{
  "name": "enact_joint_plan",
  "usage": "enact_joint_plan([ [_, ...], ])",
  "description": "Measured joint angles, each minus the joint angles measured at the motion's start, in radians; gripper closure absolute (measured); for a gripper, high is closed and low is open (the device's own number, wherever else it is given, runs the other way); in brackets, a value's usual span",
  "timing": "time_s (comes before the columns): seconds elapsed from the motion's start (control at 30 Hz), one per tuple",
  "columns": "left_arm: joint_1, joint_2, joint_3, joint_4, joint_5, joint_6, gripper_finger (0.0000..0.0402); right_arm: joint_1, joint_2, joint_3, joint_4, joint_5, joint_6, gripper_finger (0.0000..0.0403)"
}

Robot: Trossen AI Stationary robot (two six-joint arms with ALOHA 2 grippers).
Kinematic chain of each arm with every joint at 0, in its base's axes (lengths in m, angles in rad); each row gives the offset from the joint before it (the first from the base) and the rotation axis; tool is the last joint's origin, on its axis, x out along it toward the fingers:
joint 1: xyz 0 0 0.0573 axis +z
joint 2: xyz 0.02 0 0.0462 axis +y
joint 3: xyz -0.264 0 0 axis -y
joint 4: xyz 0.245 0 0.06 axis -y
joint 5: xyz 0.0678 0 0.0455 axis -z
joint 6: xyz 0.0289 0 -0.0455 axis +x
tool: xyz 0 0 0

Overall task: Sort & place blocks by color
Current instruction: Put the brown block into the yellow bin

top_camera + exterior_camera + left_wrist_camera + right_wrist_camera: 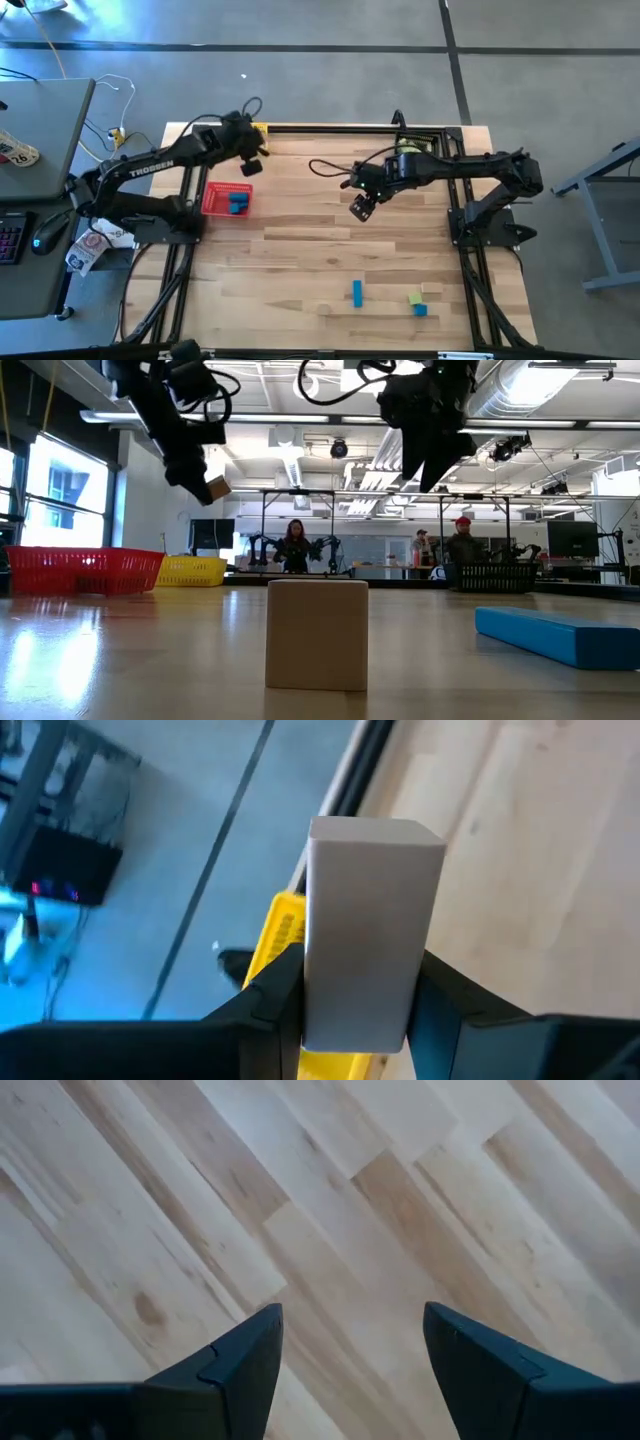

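My left gripper (251, 164) is shut on a plain tan block (368, 920) and hangs in the air over the table's far left, just near of the yellow basket (259, 130). The basket's rim (277, 935) shows right behind the block. My right gripper (361, 207) hangs open above bare tabletop at mid-table; nothing is between its fingers (240, 1365). Near the front edge lie a blue bar (357, 292), a green block (414, 298), a blue block (420, 310) and a tan cube (317, 632). My left gripper pinches the tan block between its two fingers, on two opposite sides near the block's back end (318, 1010). The rest of the block sticks out past the fingertips. The fingers slant downward, and the block (217, 487) is lifted clear of the table and the baskets.
A red basket (214, 200) holding blue blocks stands at the left, close to the left arm. A black basket (495, 577) stands at the far side near the right arm. The middle of the wooden table (300, 250) lies bare.
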Motion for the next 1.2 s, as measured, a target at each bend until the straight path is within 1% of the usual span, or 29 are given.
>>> enact_joint_plan([
  [0.13,0.071,0.019,0.000,0.001,-0.008,-0.010,0.0289,0.054,0.000,0.000,0.000,0.047,0.065,0.0174],
  [0.27,0.111,0.078,0.000,0.001,-0.009,-0.005,0.0293,0.111,0.000,0.000,0.000,0.095,0.138,0.0174],
  [0.4,0.136,0.162,0.000,0.000,-0.014,0.013,0.0296,0.164,0.000,0.000,0.000,0.126,0.210,0.0174],
  [0.5,0.146,0.215,0.000,0.001,-0.039,0.006,0.0292,0.207,0.000,0.000,0.000,0.157,0.260,0.0174],
  [0.63,0.162,0.275,0.021,0.002,-0.049,0.013,0.0293,0.269,0.000,0.000,0.000,0.191,0.333,0.0174],
  [0.8,0.178,0.336,0.052,0.003,-0.047,0.017,0.0291,0.338,0.000,0.000,-0.001,0.196,0.436,0.0174],
  [0.97,0.184,0.370,0.060,0.002,-0.025,0.049,0.0287,0.409,0.006,0.001,-0.044,0.190,0.496,0.0174],
  [1.07,0.184,0.385,0.060,0.003,-0.019,0.051,0.0286,0.451,0.023,0.001,-0.074,0.159,0.558,0.0174],
  [1.2,0.184,0.398,0.060,0.004,-0.020,0.051,0.0285,0.509,0.062,0.001,-0.097,0.084,0.629,0.0174],
])
